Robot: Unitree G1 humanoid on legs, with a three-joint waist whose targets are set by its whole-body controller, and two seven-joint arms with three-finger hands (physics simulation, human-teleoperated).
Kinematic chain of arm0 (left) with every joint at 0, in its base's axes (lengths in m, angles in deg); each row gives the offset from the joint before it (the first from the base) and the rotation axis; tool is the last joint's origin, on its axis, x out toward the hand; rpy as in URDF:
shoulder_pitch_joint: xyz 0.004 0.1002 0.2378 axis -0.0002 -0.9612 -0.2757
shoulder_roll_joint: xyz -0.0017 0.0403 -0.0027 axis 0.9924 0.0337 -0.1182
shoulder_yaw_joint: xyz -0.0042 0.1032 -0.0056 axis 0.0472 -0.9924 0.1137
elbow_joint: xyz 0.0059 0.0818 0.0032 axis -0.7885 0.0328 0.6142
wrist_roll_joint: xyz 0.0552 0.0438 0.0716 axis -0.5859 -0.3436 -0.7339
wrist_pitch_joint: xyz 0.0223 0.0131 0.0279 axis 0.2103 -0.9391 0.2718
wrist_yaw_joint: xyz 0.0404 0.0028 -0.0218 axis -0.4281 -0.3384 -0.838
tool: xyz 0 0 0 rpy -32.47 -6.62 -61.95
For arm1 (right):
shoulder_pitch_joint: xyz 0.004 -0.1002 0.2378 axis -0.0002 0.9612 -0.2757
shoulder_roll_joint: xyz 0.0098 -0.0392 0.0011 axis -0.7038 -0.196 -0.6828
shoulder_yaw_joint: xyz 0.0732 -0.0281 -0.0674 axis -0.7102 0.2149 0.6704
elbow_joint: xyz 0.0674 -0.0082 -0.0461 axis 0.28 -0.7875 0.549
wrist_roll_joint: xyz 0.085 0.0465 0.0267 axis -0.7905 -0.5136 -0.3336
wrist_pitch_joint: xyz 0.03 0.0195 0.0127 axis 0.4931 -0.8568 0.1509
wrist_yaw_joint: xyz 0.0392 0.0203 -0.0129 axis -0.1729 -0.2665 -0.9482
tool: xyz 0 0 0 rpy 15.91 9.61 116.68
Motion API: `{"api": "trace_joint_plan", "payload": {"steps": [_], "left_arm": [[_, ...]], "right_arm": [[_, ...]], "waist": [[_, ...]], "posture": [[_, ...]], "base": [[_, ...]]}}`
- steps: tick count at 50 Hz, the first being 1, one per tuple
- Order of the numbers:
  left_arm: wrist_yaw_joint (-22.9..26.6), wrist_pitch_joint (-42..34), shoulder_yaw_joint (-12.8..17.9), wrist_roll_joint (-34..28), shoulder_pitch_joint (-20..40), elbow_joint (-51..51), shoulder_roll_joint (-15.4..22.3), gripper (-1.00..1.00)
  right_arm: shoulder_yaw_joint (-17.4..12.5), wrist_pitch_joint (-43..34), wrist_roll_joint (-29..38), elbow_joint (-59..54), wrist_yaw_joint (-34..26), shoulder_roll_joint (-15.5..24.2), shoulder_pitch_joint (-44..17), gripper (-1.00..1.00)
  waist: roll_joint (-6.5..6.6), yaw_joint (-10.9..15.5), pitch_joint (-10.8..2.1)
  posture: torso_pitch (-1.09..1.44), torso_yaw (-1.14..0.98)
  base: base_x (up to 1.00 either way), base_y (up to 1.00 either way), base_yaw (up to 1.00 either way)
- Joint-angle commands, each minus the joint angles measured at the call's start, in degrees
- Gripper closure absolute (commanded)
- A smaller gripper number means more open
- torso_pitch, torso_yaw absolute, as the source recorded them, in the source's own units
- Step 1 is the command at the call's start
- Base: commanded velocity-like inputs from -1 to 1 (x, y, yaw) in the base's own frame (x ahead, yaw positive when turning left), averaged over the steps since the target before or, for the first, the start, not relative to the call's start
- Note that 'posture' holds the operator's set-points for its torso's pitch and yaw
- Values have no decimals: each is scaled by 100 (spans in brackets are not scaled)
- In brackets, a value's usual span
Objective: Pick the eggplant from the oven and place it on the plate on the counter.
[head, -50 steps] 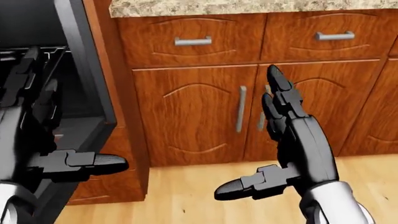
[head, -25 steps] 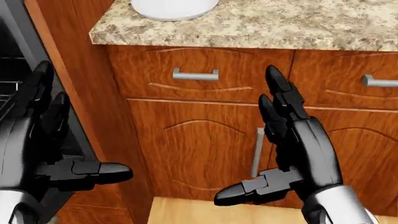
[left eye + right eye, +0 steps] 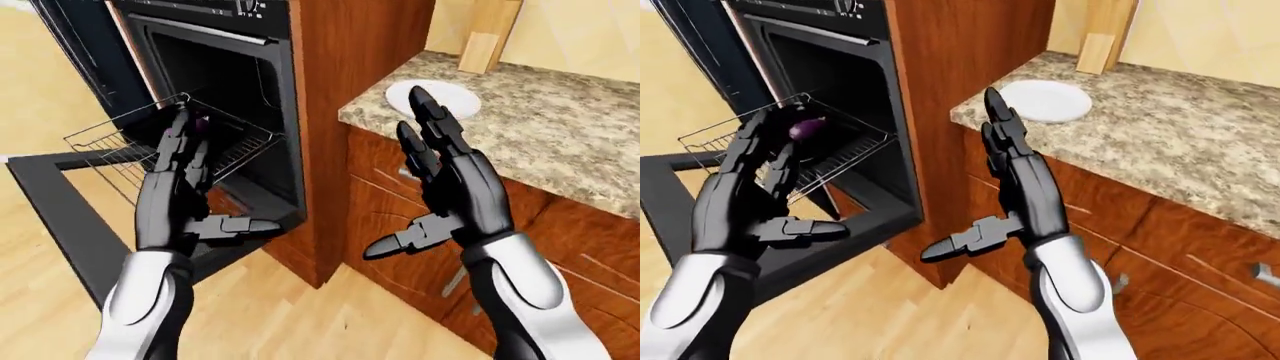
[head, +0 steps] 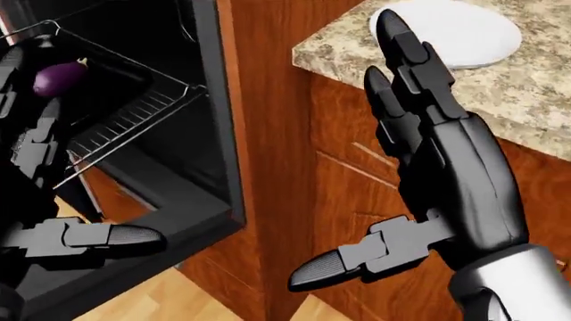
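A small purple eggplant [image 3: 807,128] lies on the wire rack [image 3: 840,154] that is pulled out of the open black oven [image 3: 830,67]. A white plate [image 3: 1045,100] sits empty on the speckled granite counter [image 3: 1180,127], to the right of the oven column. My left hand [image 3: 790,180] is raised in front of the rack, just below the eggplant in the picture, open and holding nothing. My right hand [image 3: 965,180] stands upright and open before the wooden cabinet, below the plate, also holding nothing.
The oven door [image 3: 680,195] hangs open, low at the left. A tall wood panel [image 3: 960,45] separates the oven from the counter. Drawers with metal handles [image 3: 1265,274] run under the counter. A wooden board [image 3: 1102,37] leans on the wall behind the plate.
The camera has swung up and left: cabinet doors and floor gave way to the oven, the eggplant and the plate. Both hands keep the same open pose.
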Motion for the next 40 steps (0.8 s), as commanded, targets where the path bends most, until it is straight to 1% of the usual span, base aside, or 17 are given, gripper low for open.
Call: {"api": "trace_joint_plan", "payload": {"steps": [1, 4, 10, 11, 12, 13, 14, 16, 21, 25, 26, 27, 28, 29, 32, 37, 40], "left_arm": [[-13, 158, 9, 51, 115, -168, 41, -100], [-31, 113, 72, 113, 118, -206, 76, -100], [-61, 107, 88, 162, 167, -171, 123, -100], [-68, 85, 107, 177, 176, -183, 129, -100], [-80, 28, 129, 205, 178, -238, 135, -100], [-89, -9, 142, 221, 182, -272, 139, -100], [-80, 40, 152, 224, 176, -229, 142, -100], [-76, 93, 159, 233, 144, -196, 141, -100], [-67, 168, 198, 260, 123, -132, 162, -100], [-55, 268, 194, 257, 105, -52, 169, -100], [-51, 281, 194, 258, 98, -45, 172, -100], [-45, 295, 193, 258, 102, -29, 178, -100], [-48, 306, 188, 254, 112, -10, 183, -100], [-49, 303, 186, 255, 119, -7, 187, -100], [-48, 279, 183, 261, 108, -35, 196, -100], [-113, -18, 194, 319, 187, -261, 214, -100], [-107, -47, 154, 283, 222, -246, 231, -100]], "right_arm": [[-16, 46, 41, 196, -17, 26, -138, -100], [46, 23, 96, 224, -49, 5, -160, -100], [153, 59, 196, 239, -135, -43, -160, -100], [169, 42, 215, 250, -144, -50, -173, -100], [184, 20, 230, 272, -155, -57, -178, -100], [192, 15, 242, 275, -161, -61, -183, -100], [218, -24, 264, 312, -154, -73, -190, -100], [246, 122, 300, 218, -175, -94, -125, -100], [273, 267, 372, 143, -245, -120, -60, -100], [283, 249, 407, 144, -262, -143, -67, -100], [284, 237, 415, 147, -265, -144, -76, -100], [286, 229, 424, 143, -270, -145, -85, -100], [293, 264, 437, 118, -287, -141, -70, -100], [287, 291, 440, 92, -299, -144, -66, -100], [266, 359, 453, 55, -332, -147, -26, -100], [157, 453, 457, -84, -389, -121, -6, -100], [43, 367, 410, -100, -385, -100, -74, -100]], "waist": [[101, -33, -89], [-135, 78, -156], [-640, -31, -6], [-826, -49, -73], [-1041, -120, -265], [-767, -133, -31], [-819, -105, -22], [-765, -98, -103], [-447, -120, -56], [-102, -148, -69], [23, -144, -91], [234, -122, -174], [231, -101, -247], [129, -53, -143], [-91, 41, -180], [-441, -17, -17], [-786, -52, -50]], "posture": [[0, 0], [0, 0], [0, 0], [0, 0], [0, 0], [0, 0], [0, 0], [0, 0], [0, 0], [0, 0], [0, 0], [0, 0], [0, 0], [0, 0], [0, 0], [0, 0], [0, 0]], "base": [[0, 0, 100], [0, 0, 100], [0, 0, 100], [0, 0, 100], [0, 0, 100], [0, 0, 100], [0, 0, 100], [0, 0, 100], [0, 0, 100], [0, 0, 100], [0, 0, 100], [0, 0, 100], [0, 0, 100], [0, 0, 100], [0, 0, 100], [0, 0, 100], [0, 0, 100]]}}
